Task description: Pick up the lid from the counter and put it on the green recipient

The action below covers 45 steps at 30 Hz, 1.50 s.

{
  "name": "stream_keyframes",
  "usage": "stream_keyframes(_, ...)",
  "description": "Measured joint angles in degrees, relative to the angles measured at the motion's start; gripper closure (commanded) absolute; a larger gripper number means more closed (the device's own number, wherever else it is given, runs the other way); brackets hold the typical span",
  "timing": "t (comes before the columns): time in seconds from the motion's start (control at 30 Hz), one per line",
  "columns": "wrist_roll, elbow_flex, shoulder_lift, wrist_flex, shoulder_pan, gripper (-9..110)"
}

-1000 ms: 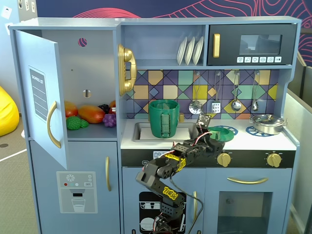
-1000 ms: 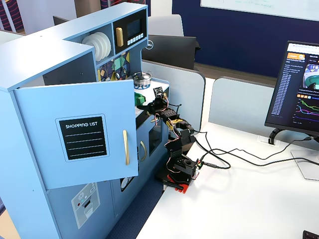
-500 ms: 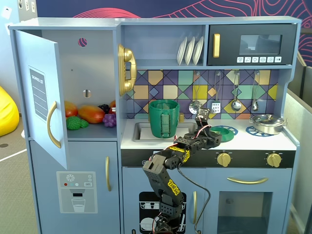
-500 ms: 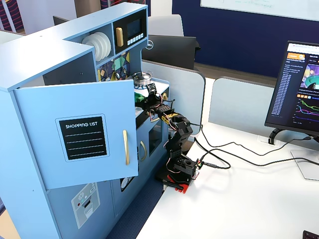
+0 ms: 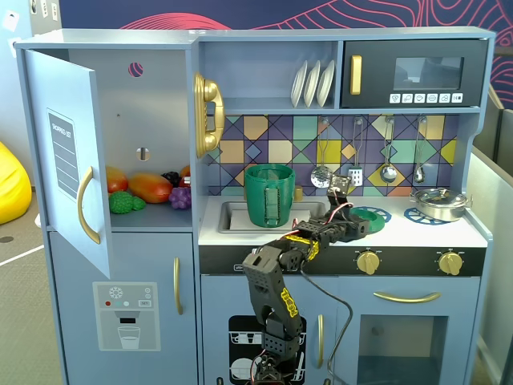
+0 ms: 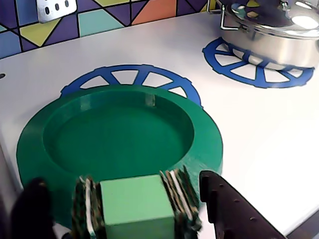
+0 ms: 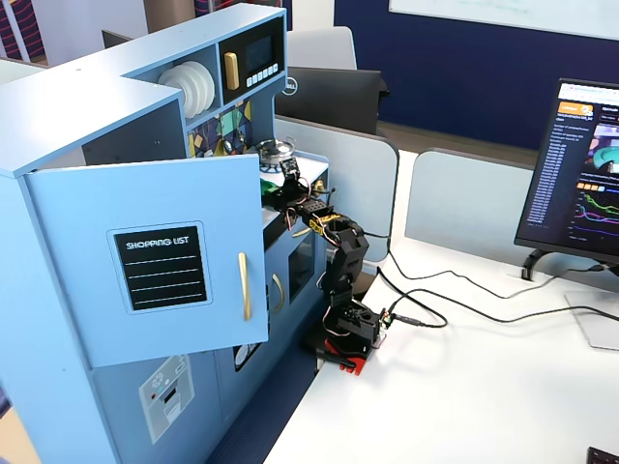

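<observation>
The lid [image 6: 119, 134] is a dark-green disc with a sunken middle. It lies flat on the counter over the left blue burner ring [image 6: 134, 74], and it also shows in a fixed view [image 5: 372, 214]. A light-green square knob [image 6: 137, 206] with striped pads on both sides sits at its near edge. My gripper [image 6: 121, 180] is open, with one black finger on each side of the knob and gaps between them; it also shows in a fixed view [image 5: 358, 227]. The green recipient [image 5: 270, 195], a tall pot with a strap handle, stands in the sink left of the gripper.
A silver metal pot [image 6: 271, 35] stands on the right burner ring [image 6: 259, 74], close to the lid's right; it also shows in a fixed view [image 5: 439, 203]. The tiled back wall with hanging utensils [image 5: 353, 160] rises behind the counter. The fridge door [image 5: 68, 152] hangs open at left.
</observation>
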Motion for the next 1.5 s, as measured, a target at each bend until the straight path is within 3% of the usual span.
stream_keyframes(0.07, -0.44, -1.32, -1.58, 0.00, -0.88, 101)
stream_keyframes(0.57, 0.88, -4.13, -2.29, 0.26, -2.72, 101)
stream_keyframes(0.83, 1.85, -15.38, 0.88, 8.88, -4.13, 101)
stream_keyframes(1.5, 3.43, -35.77, 1.58, 25.40, -22.94, 101)
